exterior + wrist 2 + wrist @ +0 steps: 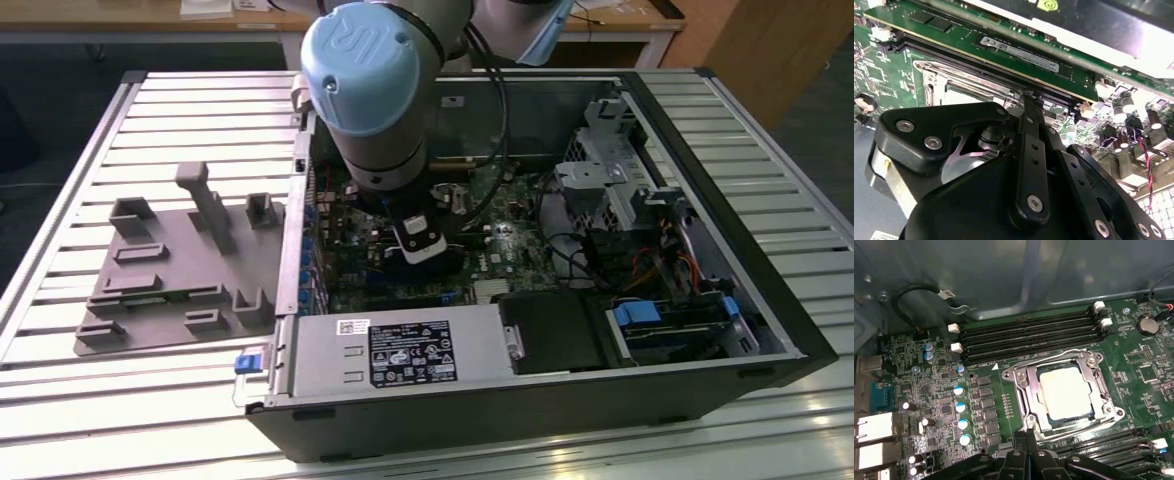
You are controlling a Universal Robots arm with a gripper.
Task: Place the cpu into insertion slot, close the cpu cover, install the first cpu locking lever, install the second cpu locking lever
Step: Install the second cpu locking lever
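Slatted metal table [80, 400] carries an open computer case [747, 300]; inside, the arm's gripper [1026, 435], fingers pressed together and empty, noses against the cpu cover [1024, 390], folded over the cpu [1064, 392] seated in the insertion slot [1030, 424].

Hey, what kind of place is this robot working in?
Probably a lab or workshop test bench: an open computer case lies on a slatted metal table, a grey parts holder sits beside it, and desks stand behind. The arm reaches into the case, over the chip in its socket.
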